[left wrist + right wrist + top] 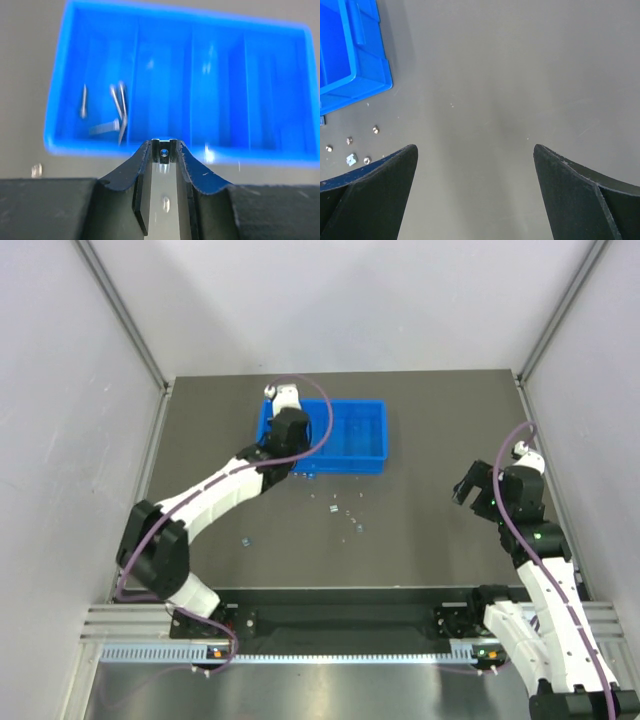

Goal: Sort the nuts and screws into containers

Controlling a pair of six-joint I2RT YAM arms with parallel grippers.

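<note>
Grey table top (420, 400) fills the floor of a box with white walls (60, 390). A bright blue tray (350, 430) lies on the table, toward the far side. Thin walls cut the tray into narrow parts. A few small screws (120, 107) lie in the end part, on the left in the left wrist view.

The left gripper (164, 150) is at the tray's near wall. Its fingers are almost together. They pinch a tiny nut (164, 153) with a round hole, right at the tips. Another small silver bit (36, 170) lies on the table just outside the tray, by its near left corner. It is too blurry to name.

The right gripper (475, 150) is well away from the tray, off to its right, over the table. Its fingers are spread wide and hold nothing.

Some loose nuts (375, 130) lie on the table near the tray's near side. A pale square piece (351, 159) lies among them.
</note>
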